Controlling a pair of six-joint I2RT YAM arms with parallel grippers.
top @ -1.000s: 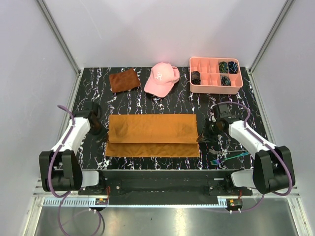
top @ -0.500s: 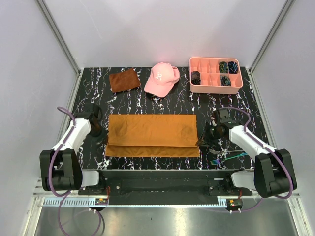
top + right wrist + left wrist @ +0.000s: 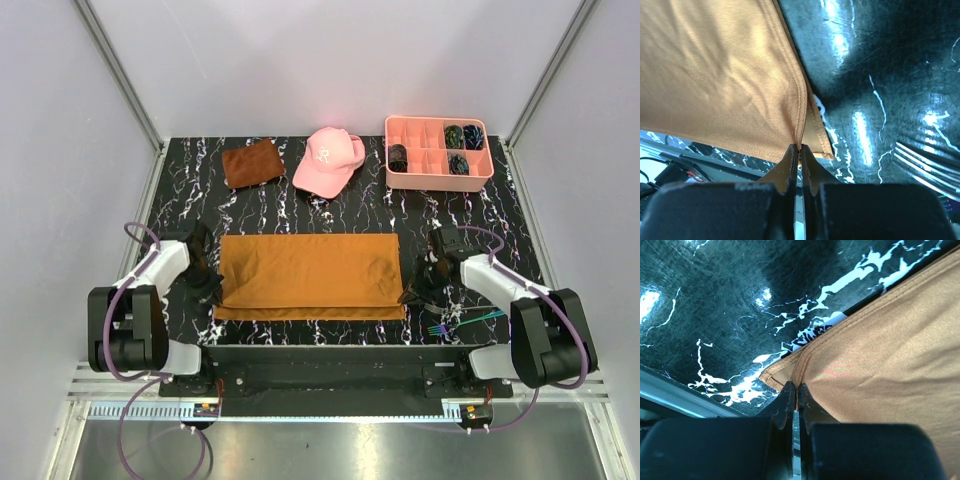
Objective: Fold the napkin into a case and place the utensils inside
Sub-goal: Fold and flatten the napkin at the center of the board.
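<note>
Now, your napkin (image 3: 308, 275) lies folded into a wide band on the marbled surface (image 3: 350, 205), center-bottom of the top view. L gripper (image 3: 796, 390) — jaws clamped on the cloth's lower-left corner, where two layers meet. R gripper (image 3: 799, 150) — jaws clamped on the lower-right corner. You've got the utensils (image 3: 462, 321) at bottom right, near the R arm, apart from the cloth; fork (image 3: 925, 162) tines show at the right edge of the R wrist view.

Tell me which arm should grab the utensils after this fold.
Right, likely. The utensils lie at the near edge close beside the right gripper; the left gripper sits across the whole napkin. Both are shut on napkin corners, so it must release first.
</note>
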